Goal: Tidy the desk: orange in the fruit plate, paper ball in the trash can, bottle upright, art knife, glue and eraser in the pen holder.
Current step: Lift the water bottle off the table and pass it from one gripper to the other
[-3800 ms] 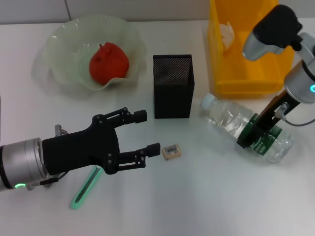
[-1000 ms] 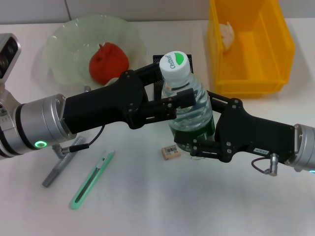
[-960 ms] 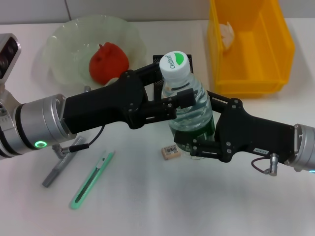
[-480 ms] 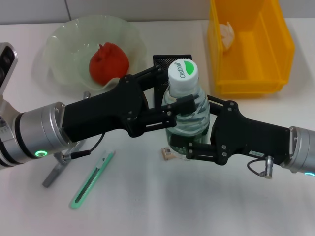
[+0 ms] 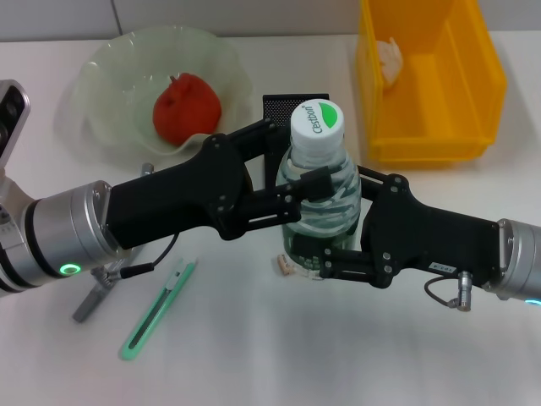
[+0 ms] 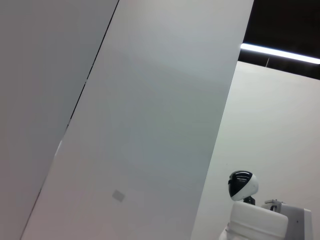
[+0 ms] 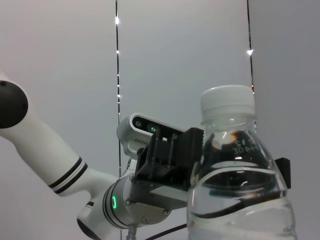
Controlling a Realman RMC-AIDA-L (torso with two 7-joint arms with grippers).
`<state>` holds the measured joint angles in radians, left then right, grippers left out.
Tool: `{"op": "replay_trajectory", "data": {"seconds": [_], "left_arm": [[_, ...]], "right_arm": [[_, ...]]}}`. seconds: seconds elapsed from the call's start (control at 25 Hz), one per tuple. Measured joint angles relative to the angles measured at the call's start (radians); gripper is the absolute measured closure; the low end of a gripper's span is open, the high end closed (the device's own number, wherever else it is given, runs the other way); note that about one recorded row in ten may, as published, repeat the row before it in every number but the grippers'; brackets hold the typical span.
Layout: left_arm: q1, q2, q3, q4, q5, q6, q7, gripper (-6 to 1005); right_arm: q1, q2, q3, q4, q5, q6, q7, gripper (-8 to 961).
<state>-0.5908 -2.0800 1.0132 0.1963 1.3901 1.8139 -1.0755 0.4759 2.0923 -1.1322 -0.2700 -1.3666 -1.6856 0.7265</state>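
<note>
Bottle (image 5: 319,203), now lifted to near upright, remains clamped in right gripper, left gripper (image 5: 292,173) open around it.

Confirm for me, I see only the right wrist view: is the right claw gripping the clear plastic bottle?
Observer: Yes. The right claw grips the clear plastic bottle at its green label, the left claw open around it higher up.
Operator: Orange placed?
Observer: The red-orange fruit lies in the pale green wavy plate.
Operator: Stationery?
Observer: The green art knife lies on the white desk, outside the black mesh pen holder.
</note>
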Motion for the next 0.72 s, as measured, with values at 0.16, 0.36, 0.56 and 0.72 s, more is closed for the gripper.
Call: {"op": "replay_trajectory", "data": {"seconds": [0.16,0.36,0.56,0.72], "left_arm": [[0.0,0.0,0.001,0.0,0.005,0.0,0.0,192],[-0.001,0.0,0.001,0.0,0.006,-0.001,0.0,194],[-0.004,0.0,0.001,0.0,0.006,-0.002,0.001,195],[-0.007,0.0,0.001,0.001,0.006,-0.002,0.002,196]], "right_arm": [[0.0,0.0,-0.001,0.0,0.0,-0.001,0.001,190],[0.0,0.0,-0.001,0.0,-0.004,0.003,0.005,190],[0.002,0.0,-0.001,0.0,-0.006,0.004,0.009,190],[0.013,0.0,-0.007,0.001,-0.008,0.007,0.026,188]]}}
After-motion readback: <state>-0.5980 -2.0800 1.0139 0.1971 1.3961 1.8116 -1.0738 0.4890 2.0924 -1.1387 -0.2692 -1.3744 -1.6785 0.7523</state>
